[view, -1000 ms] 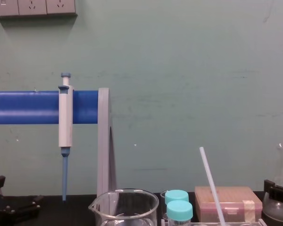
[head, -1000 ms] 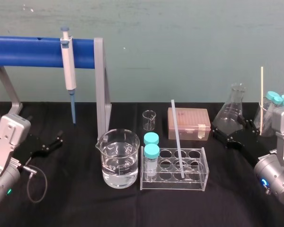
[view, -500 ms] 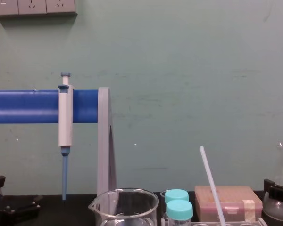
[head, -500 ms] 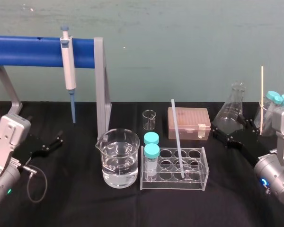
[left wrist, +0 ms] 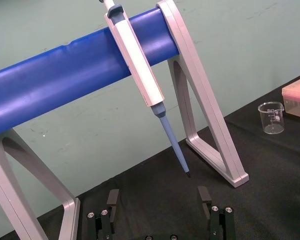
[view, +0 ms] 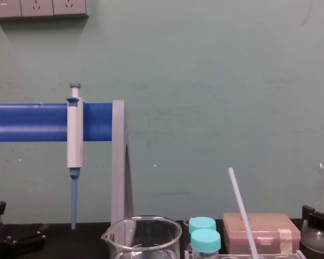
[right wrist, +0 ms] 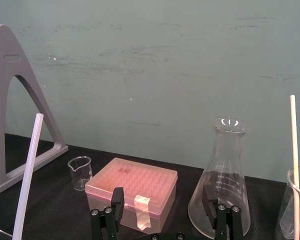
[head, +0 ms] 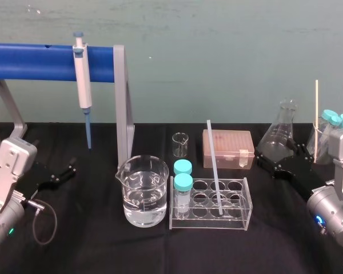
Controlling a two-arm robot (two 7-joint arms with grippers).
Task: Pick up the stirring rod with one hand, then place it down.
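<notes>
Stirring rod (head: 214,165) leans untouched in clear rack (head: 208,223)

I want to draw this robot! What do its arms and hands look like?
Both arms have chunky silver-grey shells: the left arm carries a looping black cable and a tiny green light, the right arm a glowing blue ring. The left gripper and right gripper are black, each with two flat fingers and small silver screws.

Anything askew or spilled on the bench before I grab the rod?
No spill or damage. Only the stirring rod stands tilted in the clear rack, its top leaning left. The left gripper and right gripper sit open, low at either side.
</notes>
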